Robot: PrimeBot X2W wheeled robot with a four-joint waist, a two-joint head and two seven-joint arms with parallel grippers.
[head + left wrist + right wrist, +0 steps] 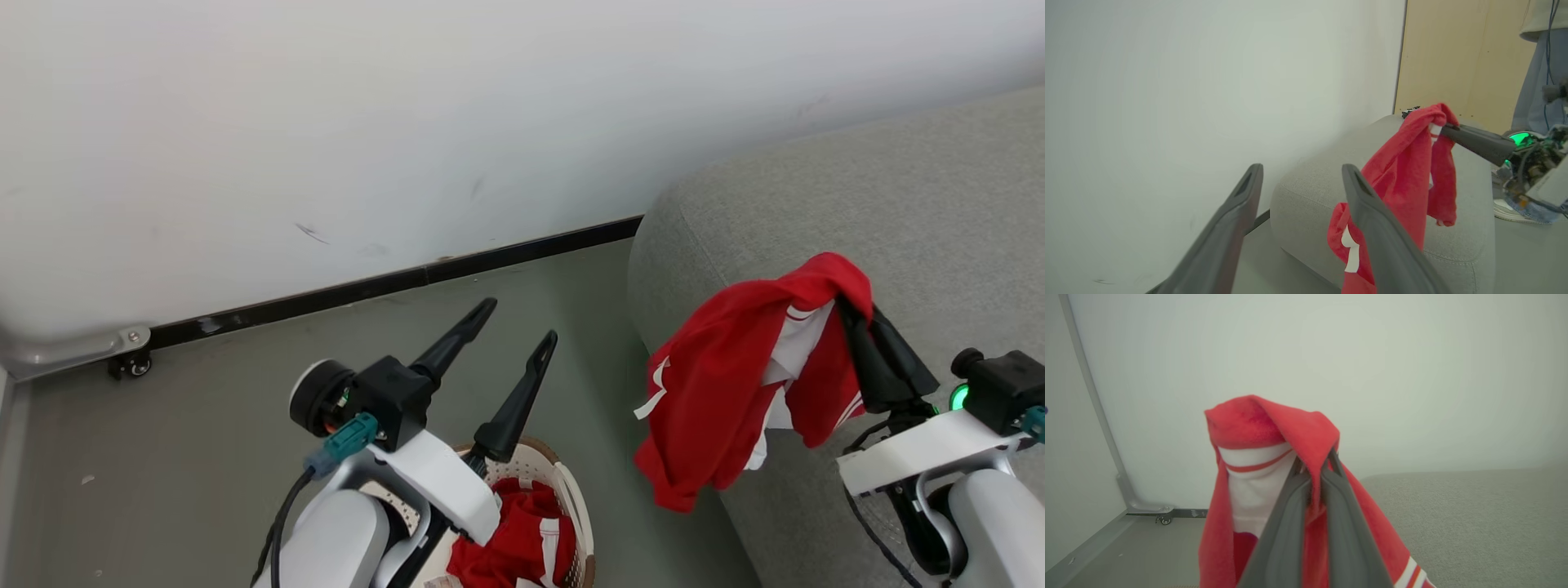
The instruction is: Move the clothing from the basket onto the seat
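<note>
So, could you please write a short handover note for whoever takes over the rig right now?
Right gripper: fingers shut on a red garment, hanging by the corner of the seat, not yet laid down.
Left gripper: open, empty, above the basket.
Done: one garment lifted out.
Left: set it on the seat, release, then fetch the red clothing in the basket.

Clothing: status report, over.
Right pincer shut on red garment, hanging at seat edge. Left pincer open over basket; more clothing inside. Nothing in the way.
</note>
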